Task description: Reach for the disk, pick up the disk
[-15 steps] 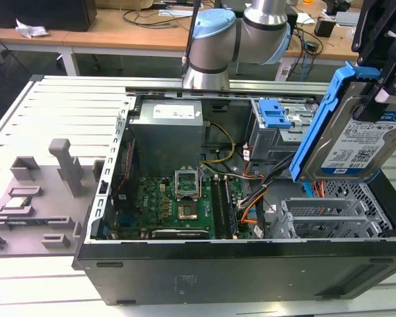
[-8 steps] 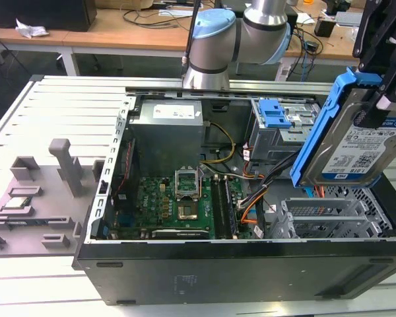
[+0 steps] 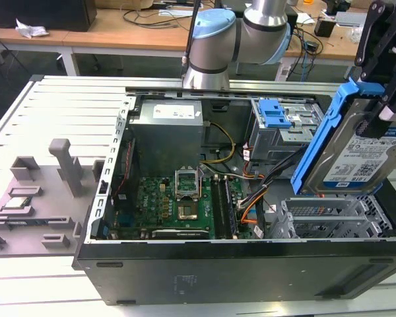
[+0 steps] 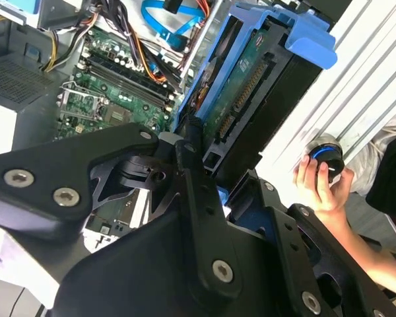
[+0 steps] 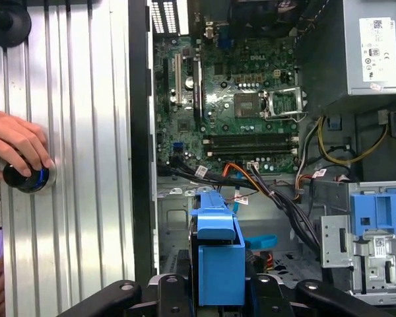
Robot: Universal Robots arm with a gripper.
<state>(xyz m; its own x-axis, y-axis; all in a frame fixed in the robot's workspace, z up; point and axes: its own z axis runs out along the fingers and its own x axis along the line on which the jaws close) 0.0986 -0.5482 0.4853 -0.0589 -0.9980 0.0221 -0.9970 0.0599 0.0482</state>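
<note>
One disk (image 3: 356, 155); one open computer case (image 3: 251, 264); one power supply (image 3: 168, 122); one person's hand (image 5: 13, 142).

I see the open computer case (image 3: 251, 271) on the slatted metal table (image 3: 66, 112), its green motherboard (image 3: 178, 198) exposed beside the grey power supply (image 3: 166, 129). A blue knob (image 5: 28, 177) sits on the table's slats, and a small chip (image 3: 18, 203) lies on the grey fixture tray (image 3: 36, 205).

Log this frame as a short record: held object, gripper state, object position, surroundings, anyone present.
held object: the disk, silver with blue side frame
gripper state: gripper shut on the disk
object position: lifted clear above the open computer case, tilted, at the exterior view's right
surroundings: motherboard exposed inside the case
person: a hand on a round knob beside the case
</note>
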